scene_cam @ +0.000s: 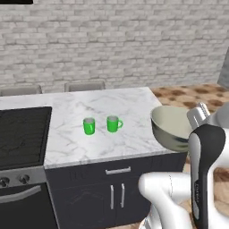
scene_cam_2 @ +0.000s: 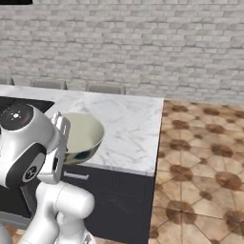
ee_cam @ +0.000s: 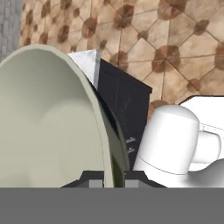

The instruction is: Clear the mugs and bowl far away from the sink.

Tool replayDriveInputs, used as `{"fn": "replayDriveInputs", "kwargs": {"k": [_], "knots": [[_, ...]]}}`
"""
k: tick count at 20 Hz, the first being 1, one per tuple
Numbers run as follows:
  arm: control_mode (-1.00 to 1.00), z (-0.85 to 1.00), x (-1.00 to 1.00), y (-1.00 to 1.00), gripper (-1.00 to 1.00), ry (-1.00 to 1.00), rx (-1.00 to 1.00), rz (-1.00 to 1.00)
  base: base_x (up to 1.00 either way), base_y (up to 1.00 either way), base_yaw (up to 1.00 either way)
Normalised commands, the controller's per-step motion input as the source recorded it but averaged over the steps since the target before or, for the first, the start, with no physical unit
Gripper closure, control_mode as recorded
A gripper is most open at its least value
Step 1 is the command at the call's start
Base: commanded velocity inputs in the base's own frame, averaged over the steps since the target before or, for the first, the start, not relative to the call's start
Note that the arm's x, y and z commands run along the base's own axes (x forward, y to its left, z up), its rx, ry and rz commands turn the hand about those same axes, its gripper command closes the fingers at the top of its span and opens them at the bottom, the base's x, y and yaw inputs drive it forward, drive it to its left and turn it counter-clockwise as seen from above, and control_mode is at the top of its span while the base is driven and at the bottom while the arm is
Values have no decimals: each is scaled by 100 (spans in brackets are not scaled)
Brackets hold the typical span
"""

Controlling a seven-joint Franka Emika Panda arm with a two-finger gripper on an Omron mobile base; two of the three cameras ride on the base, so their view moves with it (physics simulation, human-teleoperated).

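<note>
Two bright green mugs (scene_cam: pixel 89 126) (scene_cam: pixel 113 124) stand side by side in the middle of the white marble counter (scene_cam: pixel 120 103), the right one's handle to the right. The wide bowl (scene_cam: pixel 170 126), pale inside and dark metallic outside, hangs tilted over the counter's right front corner. My gripper (ee_cam: pixel 107 178) is shut on the bowl's rim (ee_cam: pixel 101 131), one fingertip on each side of the wall. In the right base view the bowl (scene_cam_2: pixel 85 134) sits just past my hand (scene_cam_2: pixel 61 126). The sink is out of view.
A black stove (scene_cam: pixel 22 134) lies left of the counter, with dark cabinet doors (scene_cam: pixel 117 194) below. Brown tiled floor (scene_cam_2: pixel 205 157) opens to the right past the counter's end. Chair backs (scene_cam: pixel 85 86) stand behind the counter before a brick wall.
</note>
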Motion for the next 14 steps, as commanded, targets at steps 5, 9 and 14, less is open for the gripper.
{"fn": "replayDriveInputs", "kwargs": {"k": [5, 9, 14], "knots": [[100, 0, 0, 0, 100, 0, 0, 0, 72, -14, -5], [100, 0, 0, 0, 100, 0, 0, 0, 65, -33, -1], [100, 0, 0, 0, 100, 0, 0, 0, 35, -39, -13]]}}
